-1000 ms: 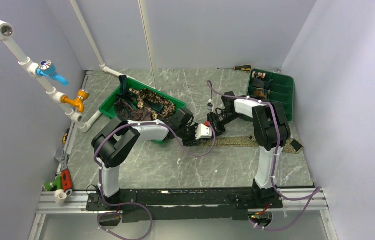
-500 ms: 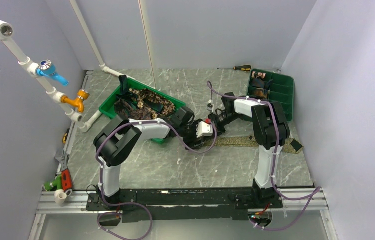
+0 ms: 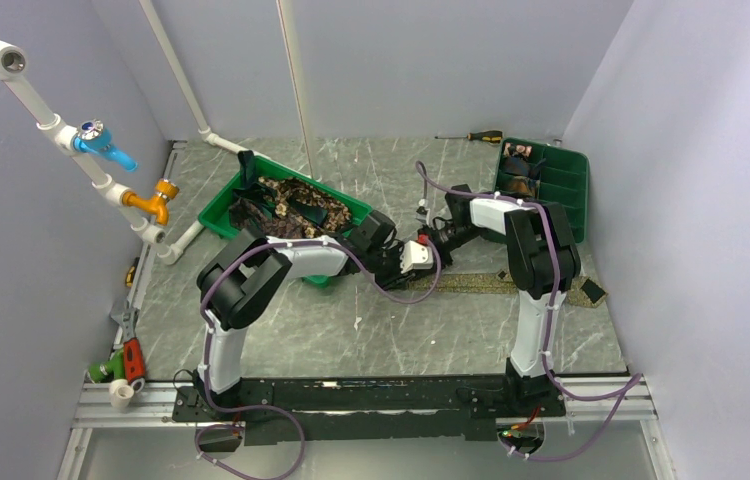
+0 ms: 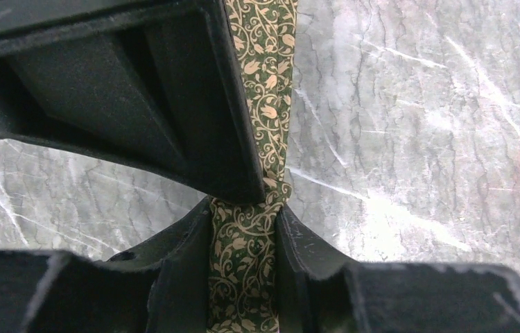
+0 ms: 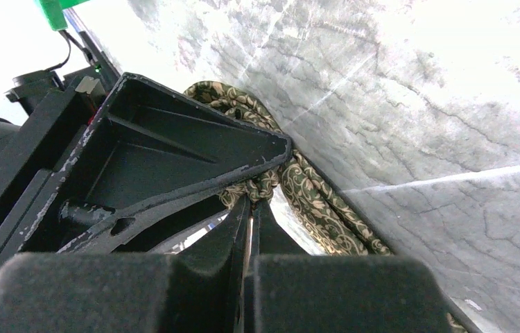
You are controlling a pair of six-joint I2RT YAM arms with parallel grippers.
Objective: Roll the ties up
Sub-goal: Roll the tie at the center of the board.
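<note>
The left hand is being brought a little closer to the right hand than a second ago. The tie (its long strip lying flat on the counter) is being pinched by the closed right hand and runs between the partly open fingers of the left hand, so the first turn is probably being started.

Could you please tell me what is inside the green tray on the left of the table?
A loose heap of ties, olive-tan patterned and dark ones, lies in the green tray. The tray floor and anything beneath the heap are covered.
</note>
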